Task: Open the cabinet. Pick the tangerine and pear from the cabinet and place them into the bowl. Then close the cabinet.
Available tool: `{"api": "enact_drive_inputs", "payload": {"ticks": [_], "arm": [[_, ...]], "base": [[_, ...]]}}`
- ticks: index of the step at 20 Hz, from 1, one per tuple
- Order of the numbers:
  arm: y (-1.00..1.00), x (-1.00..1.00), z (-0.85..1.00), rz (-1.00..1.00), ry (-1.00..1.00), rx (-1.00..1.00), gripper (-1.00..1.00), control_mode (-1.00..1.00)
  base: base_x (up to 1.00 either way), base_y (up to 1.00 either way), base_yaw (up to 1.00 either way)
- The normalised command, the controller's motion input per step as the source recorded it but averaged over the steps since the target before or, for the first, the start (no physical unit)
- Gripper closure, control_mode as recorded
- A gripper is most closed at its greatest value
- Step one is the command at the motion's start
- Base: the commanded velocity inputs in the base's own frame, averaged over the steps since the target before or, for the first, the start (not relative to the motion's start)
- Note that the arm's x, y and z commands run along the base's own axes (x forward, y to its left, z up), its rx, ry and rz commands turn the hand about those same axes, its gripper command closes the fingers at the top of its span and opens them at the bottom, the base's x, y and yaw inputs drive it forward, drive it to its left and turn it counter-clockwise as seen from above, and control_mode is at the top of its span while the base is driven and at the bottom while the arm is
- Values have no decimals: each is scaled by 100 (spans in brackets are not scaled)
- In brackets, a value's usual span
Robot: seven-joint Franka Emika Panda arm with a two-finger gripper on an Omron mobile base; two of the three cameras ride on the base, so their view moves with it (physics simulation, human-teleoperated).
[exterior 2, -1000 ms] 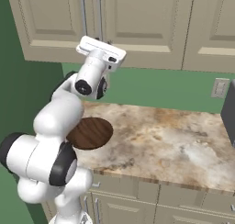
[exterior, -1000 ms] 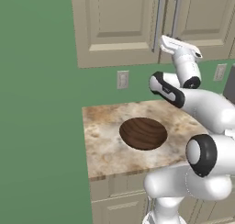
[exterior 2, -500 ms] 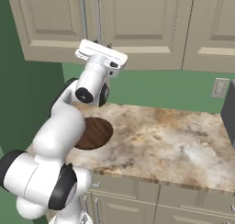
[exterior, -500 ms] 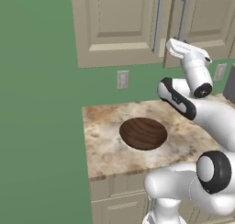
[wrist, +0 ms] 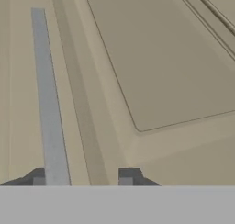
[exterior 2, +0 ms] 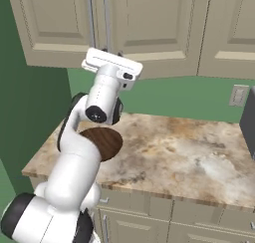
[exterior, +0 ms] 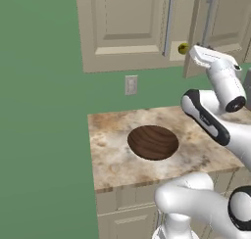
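Hand view: the gripper [wrist: 82, 176] faces the cabinet [wrist: 174, 67] door at close range. Its fingers [wrist: 126, 175] stand parted. The silver bar handle [wrist: 48, 103] runs between them, hard against one tip and clear of the other, so nothing is clamped.

Left base view: the right-hand door [exterior: 220, 32] stands ajar and angled out from the cabinet face, with the hand just beside its inner edge. In the gap between the two doors sits a small yellow-green fruit, judged to be the pear [exterior: 183, 48], inside the cabinet. Where the tangerine lies cannot be told.

The bowl [exterior: 153, 141] rests on the marbled counter [exterior: 110, 159] below the cabinet, well apart from the hand, and its inside is bare wood with no fruit in it.

Assessment: the task is at its first step, with the door only partly opened. Outstanding items are swinging the door wide, fetching both fruits and setting them in the bowl, then shutting the cabinet.
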Motion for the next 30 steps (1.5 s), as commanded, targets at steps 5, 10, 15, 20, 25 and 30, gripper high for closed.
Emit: {"api": "enact_drive_inputs", "payload": {"ticks": [5,10,15,20,25,30], "arm": [[-100,-88,72,4,0,5,100,-100],[-100,-61,54,2,3,7,100,-100],[-100,-43,30,0,10,6,100,-100],[-97,-44,6,2,3,9,-100,-100],[-7,-9,-4,1,0,2,-100,-100],[0,-90,-7,2,0,-5,-100,-100]], "base": [[0,0,0],[0,0,0],[0,0,0],[0,0,0],[0,0,0],[0,0,0]]}}
